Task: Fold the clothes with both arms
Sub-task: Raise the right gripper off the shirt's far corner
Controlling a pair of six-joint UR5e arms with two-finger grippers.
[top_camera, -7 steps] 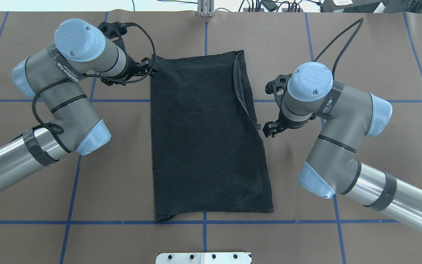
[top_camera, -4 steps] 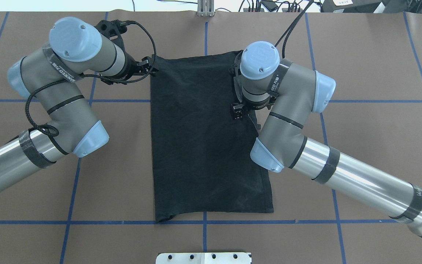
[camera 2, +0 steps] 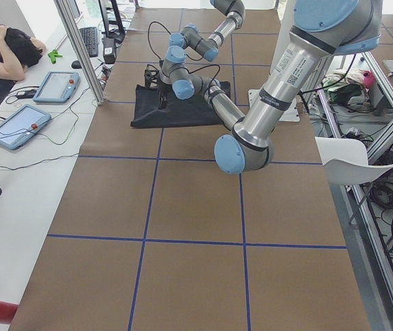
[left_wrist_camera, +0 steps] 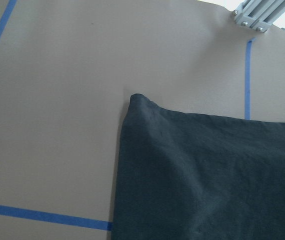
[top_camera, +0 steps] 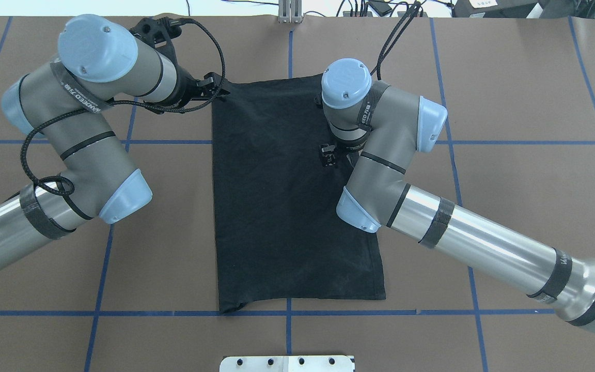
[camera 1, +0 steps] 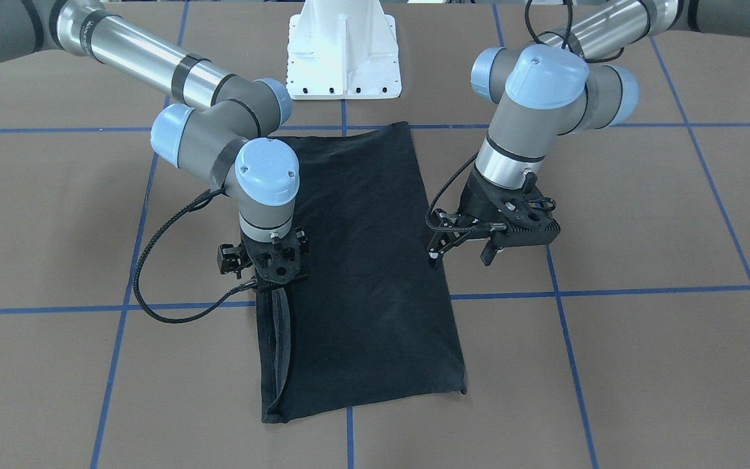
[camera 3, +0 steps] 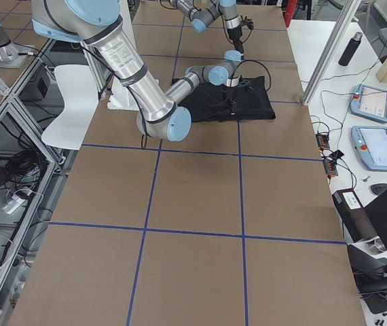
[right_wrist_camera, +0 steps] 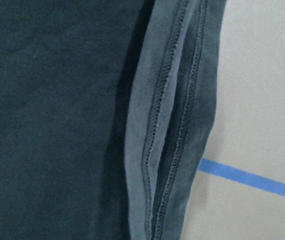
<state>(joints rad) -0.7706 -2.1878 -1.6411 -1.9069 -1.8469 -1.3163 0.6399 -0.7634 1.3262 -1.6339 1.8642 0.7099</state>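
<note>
The left gripper [camera 1: 460, 253], jaws spread and empty, sits just beside the far left corner of the black cotton T-shirt [top_camera: 287, 217]. The shirt lies flat as a long folded strip in the middle of the brown paper-covered table [top_camera: 509, 77]. The right gripper [camera 1: 269, 264], jaws apparently spread too, points down on the stitched right-hand hem [right_wrist_camera: 157, 125]. A straightening of the loose layers there seems to be starting, by the right gripper alone. The right arm's elbow [top_camera: 359, 217] overhangs the cloth; a white pedestal [camera 1: 342, 58] stands behind

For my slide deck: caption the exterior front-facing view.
Left claw and right claw poised at opposite edges of the folded black T-shirt.
</note>
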